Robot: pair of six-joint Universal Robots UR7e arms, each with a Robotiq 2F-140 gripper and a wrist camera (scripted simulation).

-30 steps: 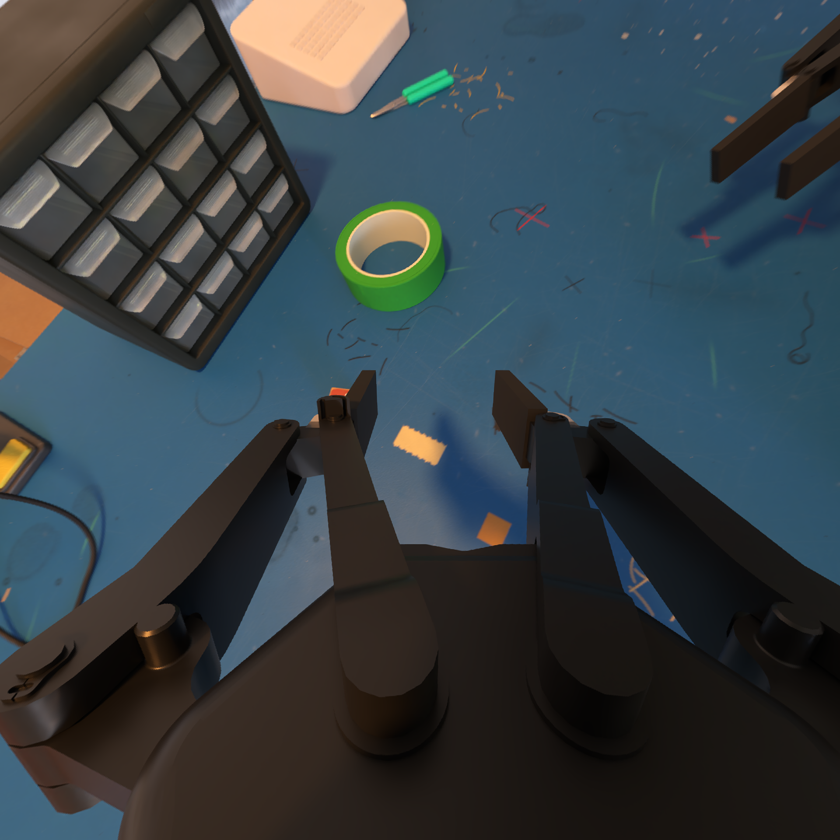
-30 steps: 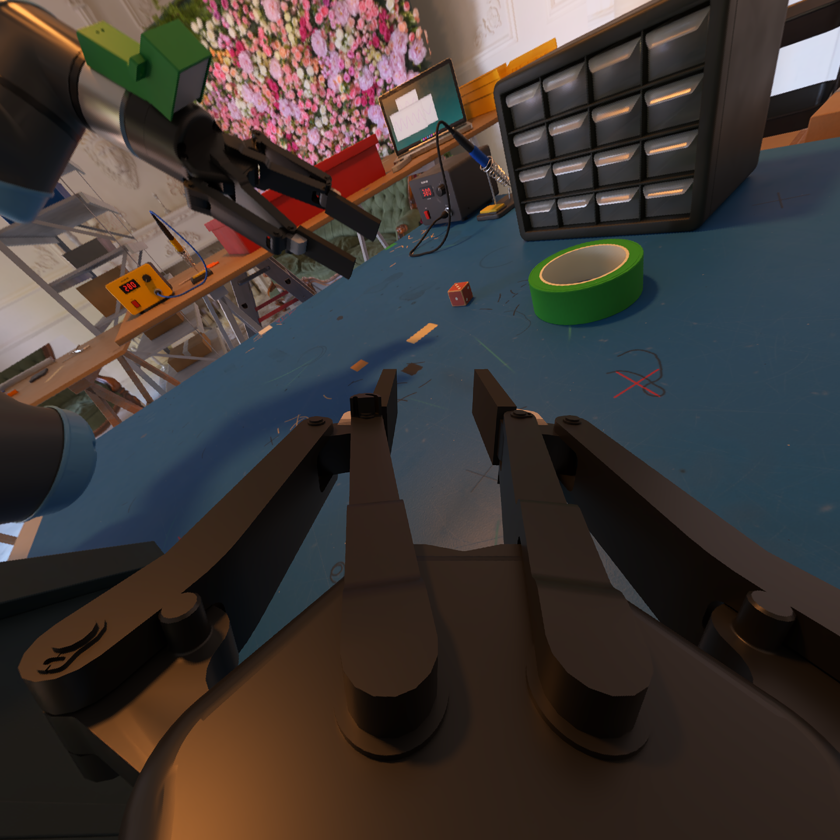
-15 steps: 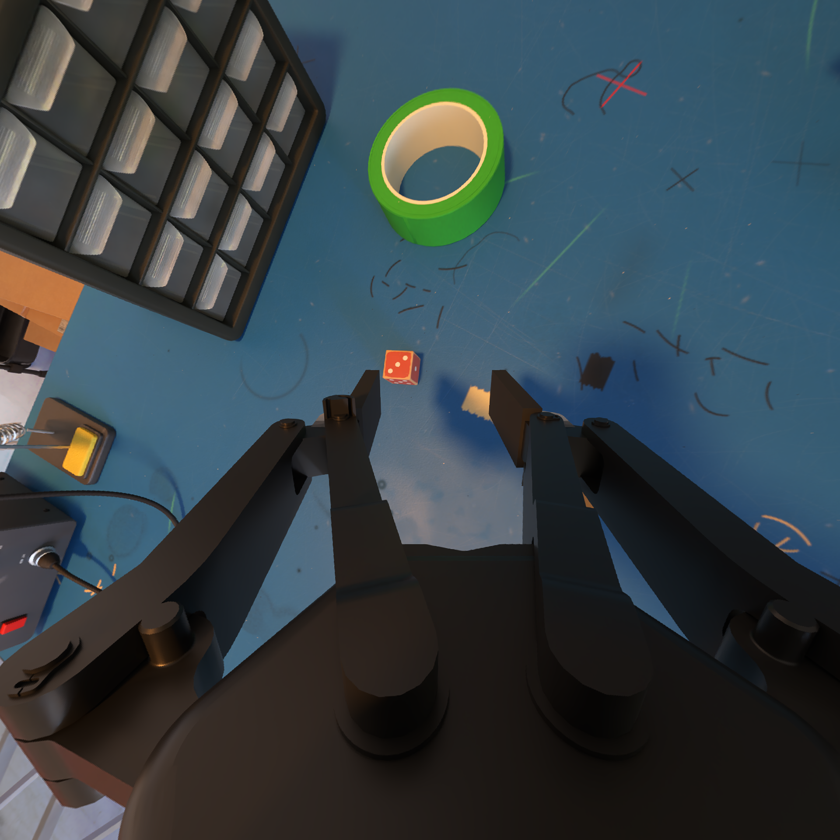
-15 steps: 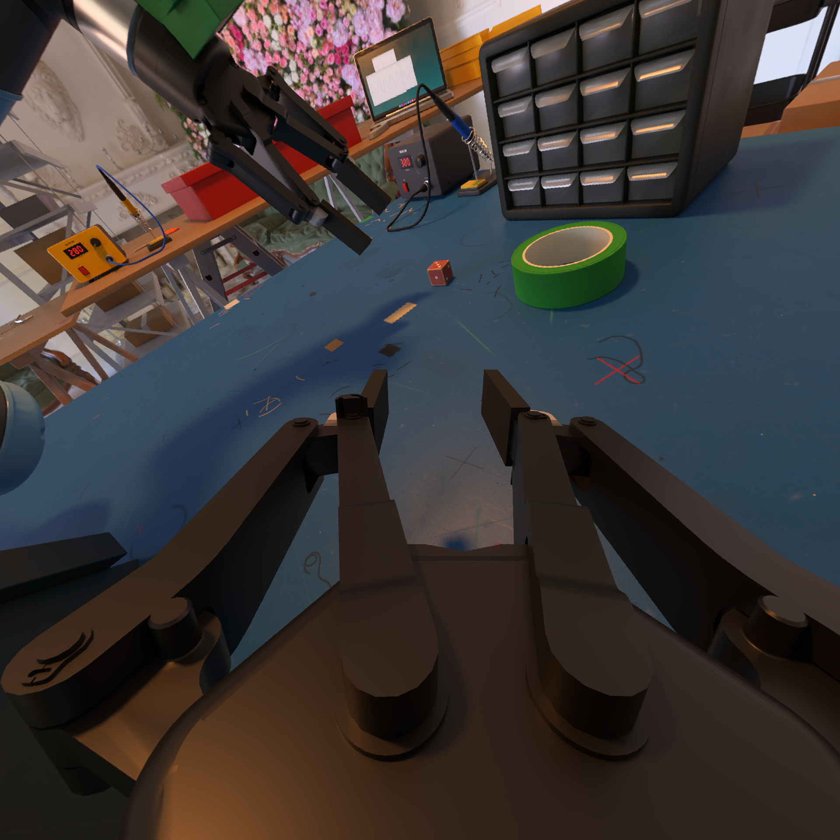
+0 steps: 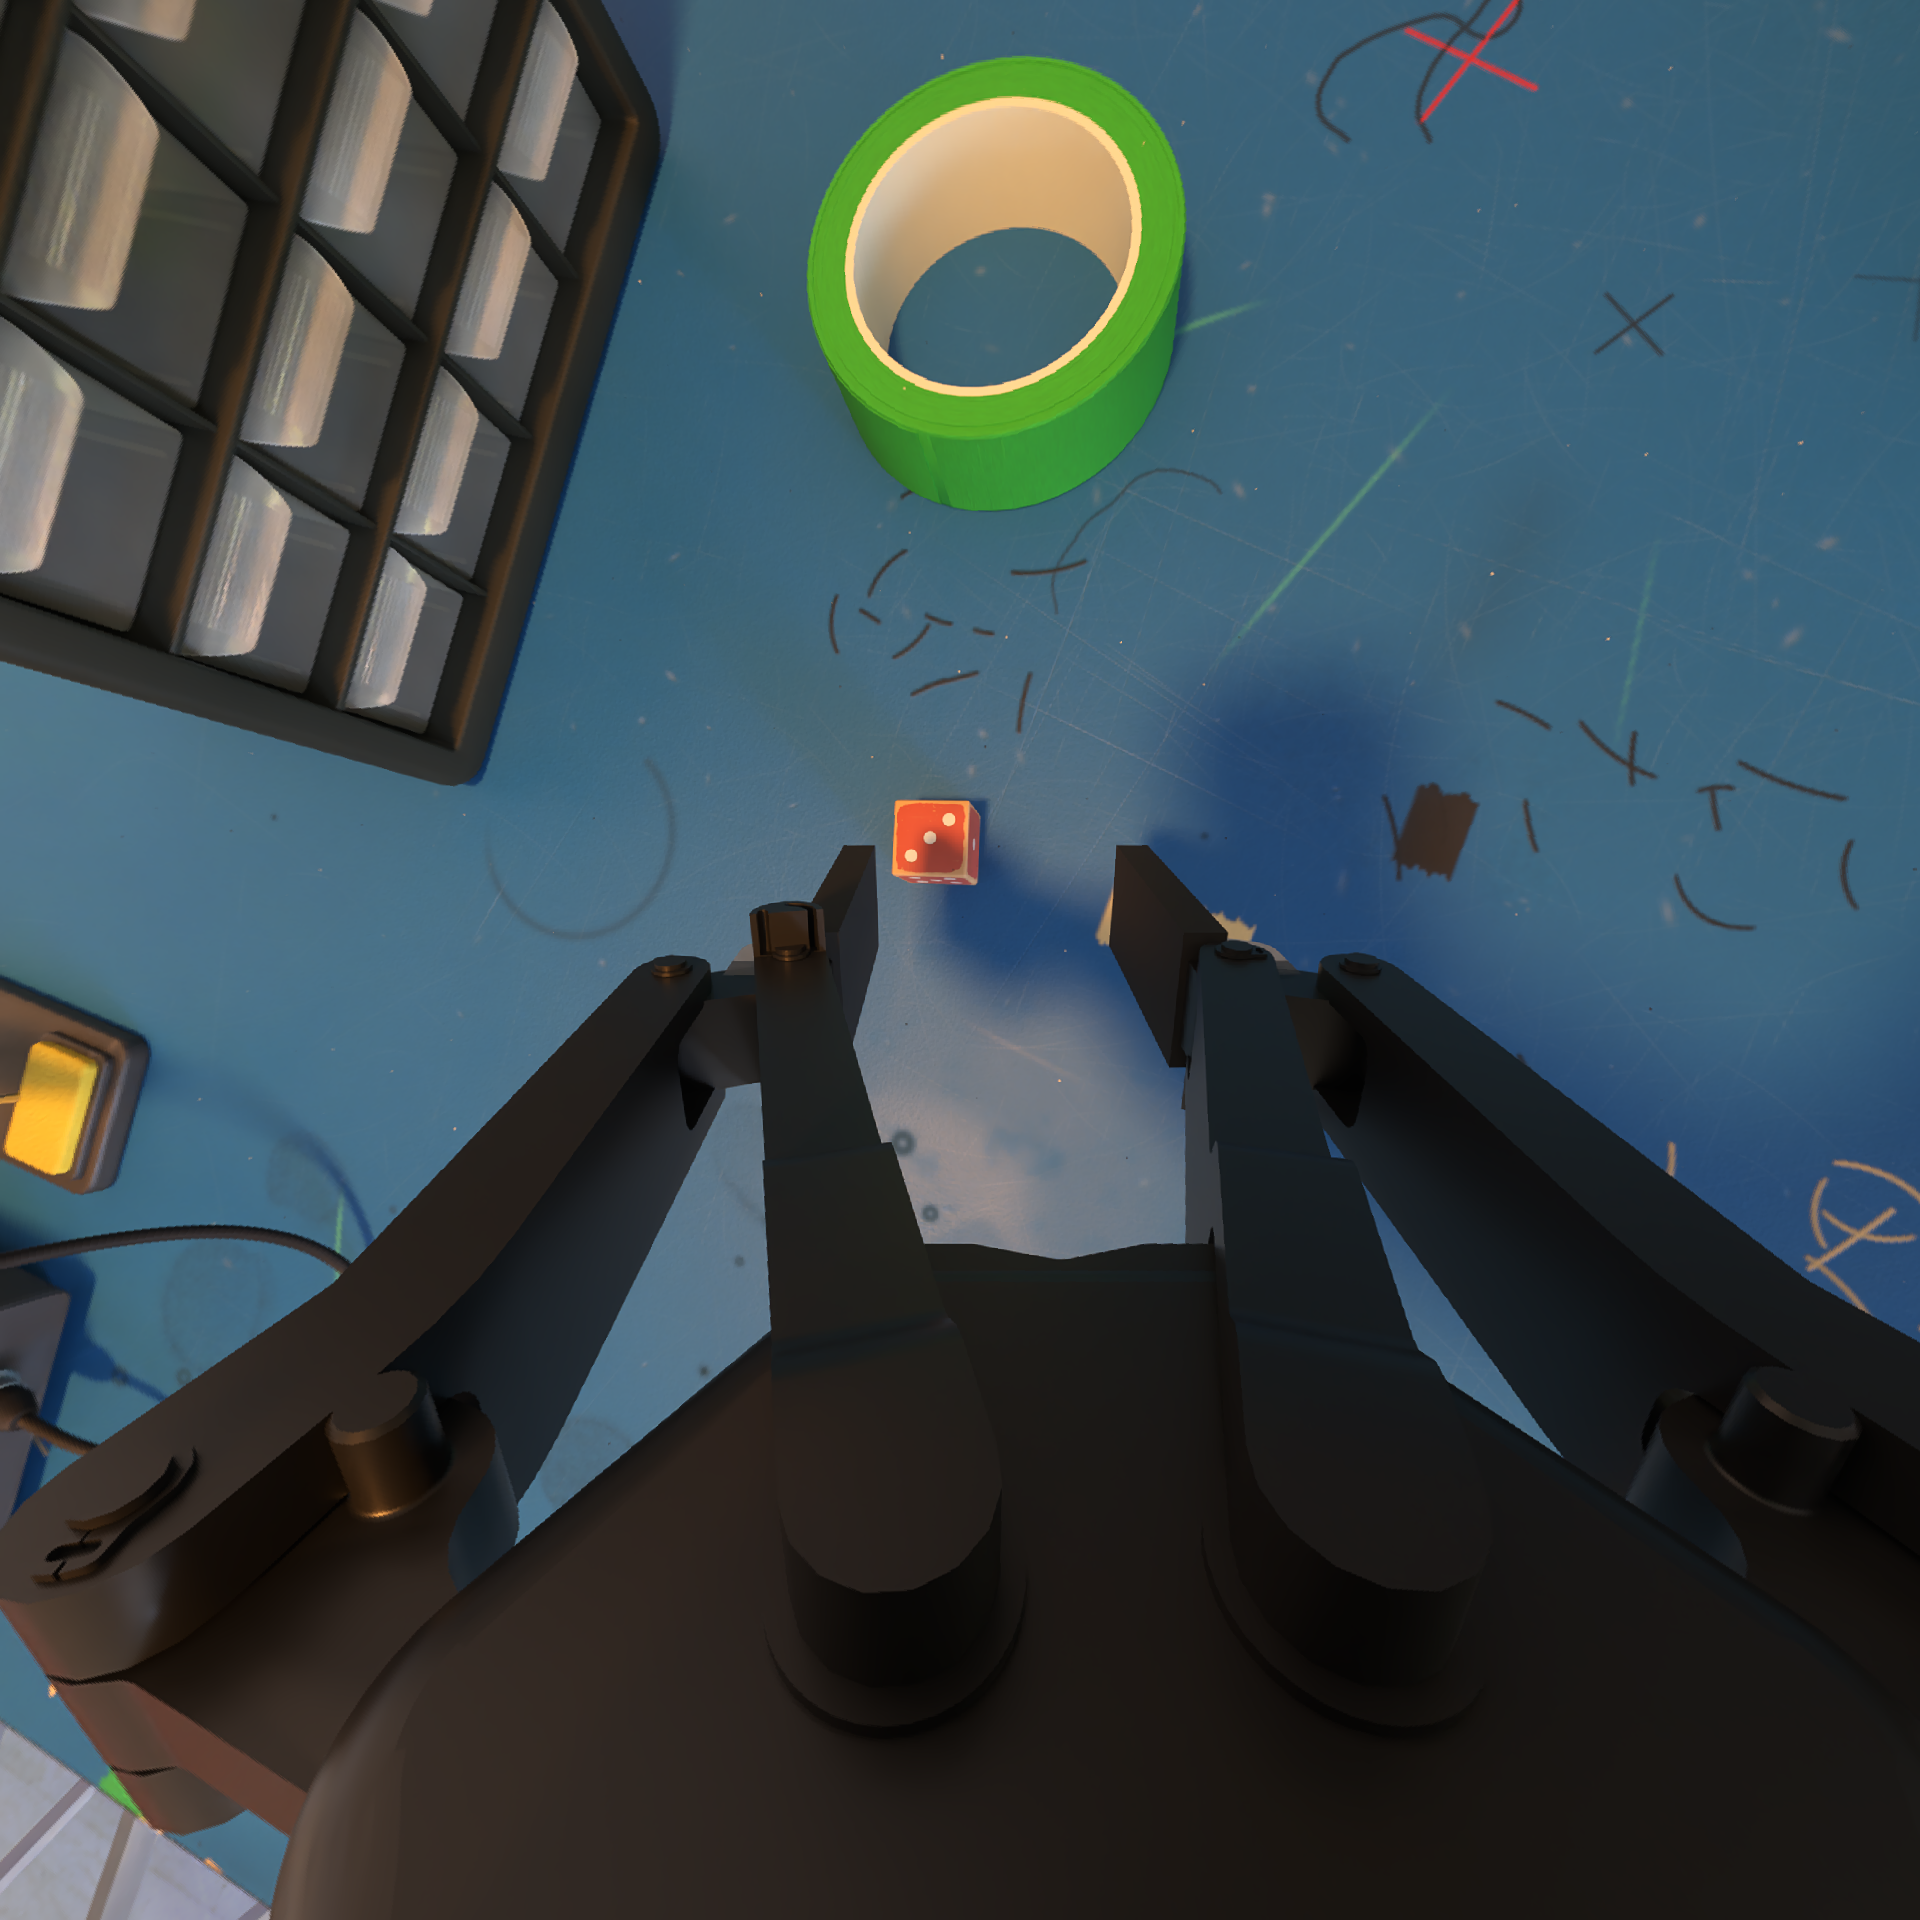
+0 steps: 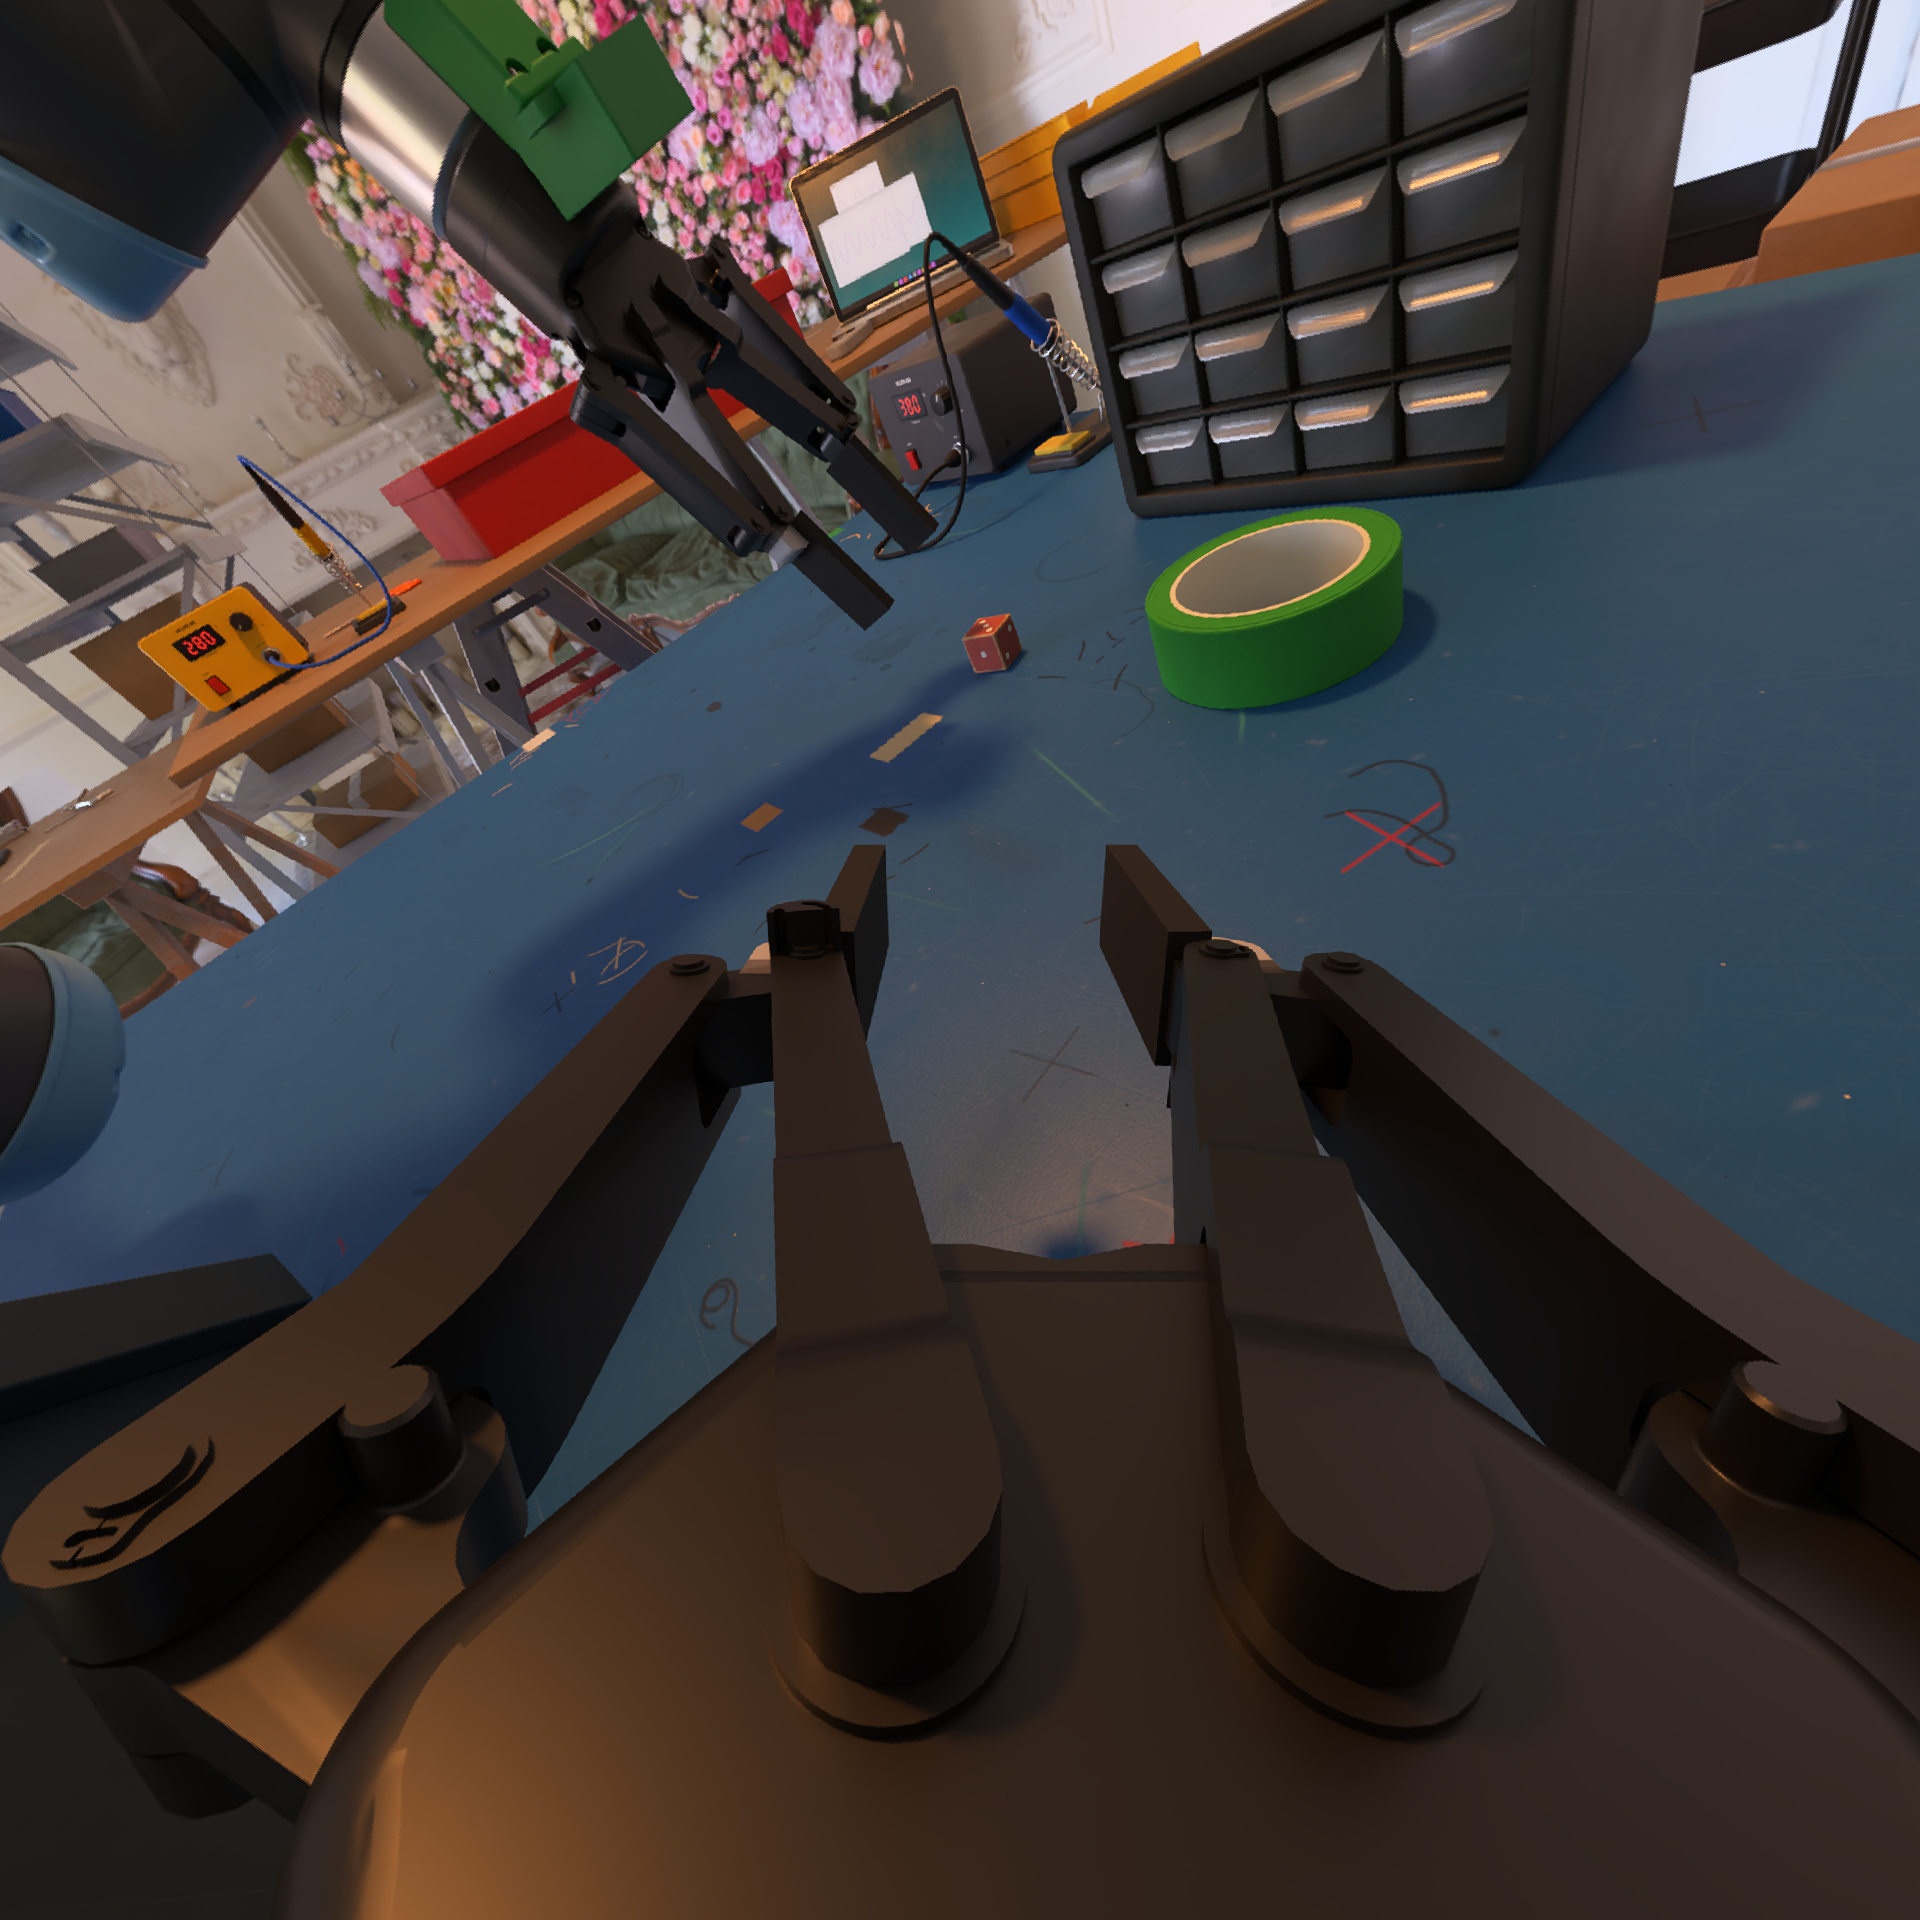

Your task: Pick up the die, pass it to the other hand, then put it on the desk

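Observation:
A small red die (image 5: 935, 842) with white pips lies on the blue desk (image 5: 1455, 582), just beyond my left gripper's left fingertip. My left gripper (image 5: 992, 894) is open and empty, hovering above the die and pointing down at the desk. In the right wrist view the die (image 6: 991, 643) sits on the desk, and the left gripper (image 6: 878, 566) hangs open a little above and to its left. My right gripper (image 6: 992, 899) is open and empty, low over the desk well short of the die.
A green tape roll (image 5: 997, 281) lies beyond the die; it also shows in the right wrist view (image 6: 1278, 608). A black drawer cabinet (image 5: 249, 343) stands at left. A soldering station (image 6: 961, 400) with its cable and yellow sponge holder (image 5: 57, 1101) sits near the desk edge.
My left gripper has moved over toward the die and come lower, so the die now shows between its fingertips. The right gripper has stayed open and shifted only slightly.

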